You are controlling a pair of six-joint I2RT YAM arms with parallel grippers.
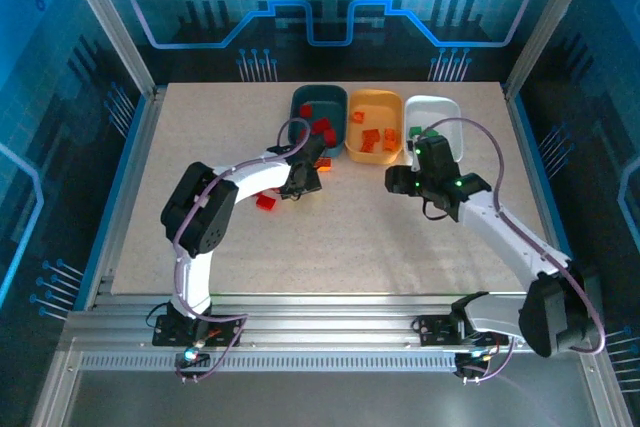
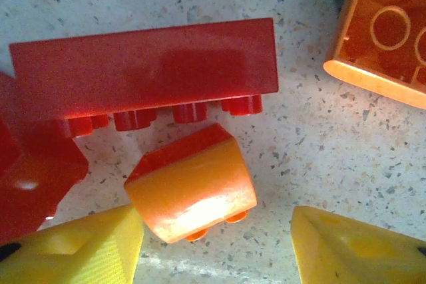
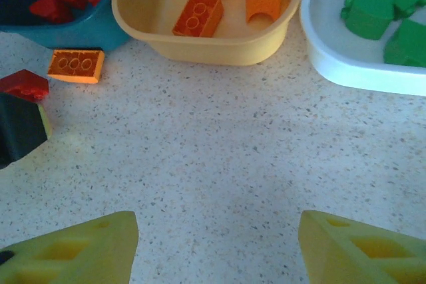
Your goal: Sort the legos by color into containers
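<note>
The small orange brick [image 2: 191,184] lay on the table [image 2: 319,131] beside a long red brick [image 2: 143,68]; it looked light, rigid and slick, best pinched across its 2 flat sides. The left gripper [image 2: 216,231] straddled it with jaws open, and the right gripper [image 3: 216,224] hung open near the orange tray [image 3: 200,48].

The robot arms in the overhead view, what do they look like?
Both are white tubes with chunky black joints. The left arm and right arm each trail a looping purplish cable, and green lights glow near the right one's wrist. The left hand and right hand have yellow wedge-shaped fingers.
</note>
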